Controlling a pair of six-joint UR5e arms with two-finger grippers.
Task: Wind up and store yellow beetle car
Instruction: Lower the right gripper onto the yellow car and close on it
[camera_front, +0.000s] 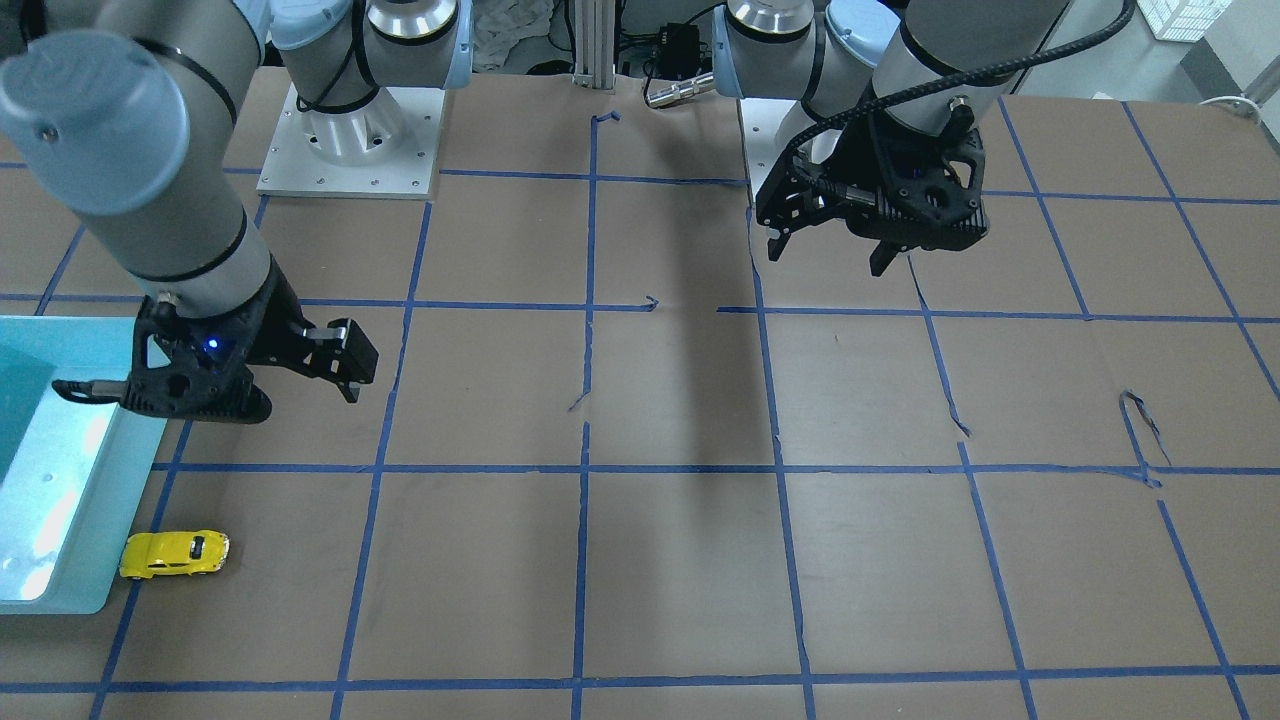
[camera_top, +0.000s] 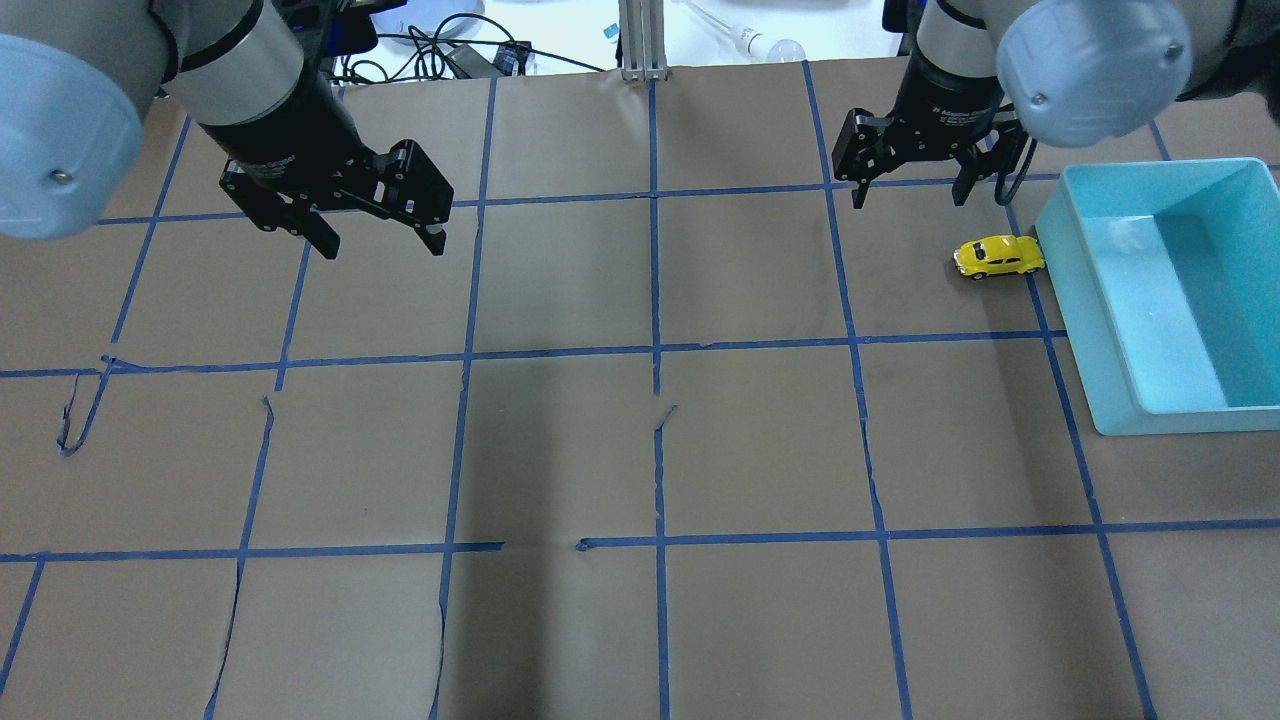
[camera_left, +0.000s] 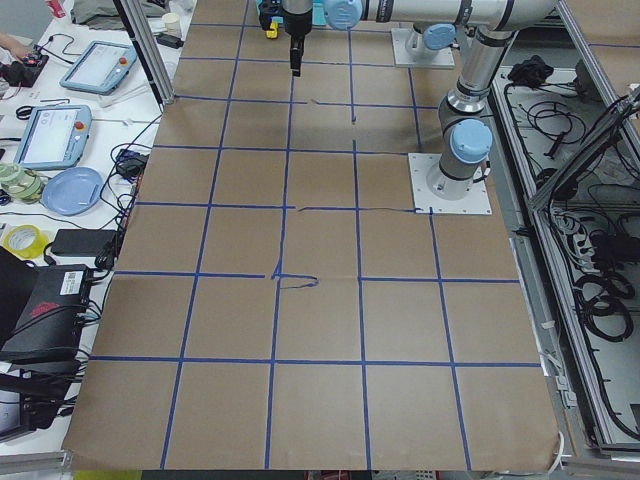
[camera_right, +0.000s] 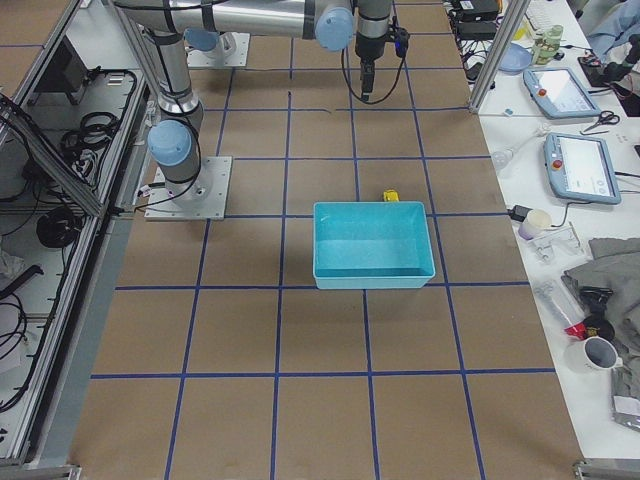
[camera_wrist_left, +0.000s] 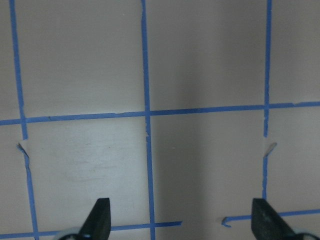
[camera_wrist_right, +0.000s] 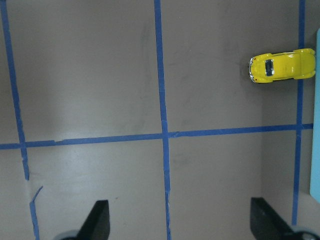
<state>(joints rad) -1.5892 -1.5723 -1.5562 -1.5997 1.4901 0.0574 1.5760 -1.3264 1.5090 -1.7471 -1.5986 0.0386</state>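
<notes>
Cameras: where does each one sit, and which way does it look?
Front-facing: across the table, facing the robot; both arms, jaws open.
Overhead: behind the robot's shoulders, looking forward and down; both arms.
Exterior left: table's left end, looking along it; left arm nearer.
Exterior right: table's right end; right arm nearer, blue bin.
Left wrist: looks straight down at table; left jaws.
Right wrist: looks down; right jaws, yellow beetle car.
Shared: front-facing and overhead both show the car beside the bin.
</notes>
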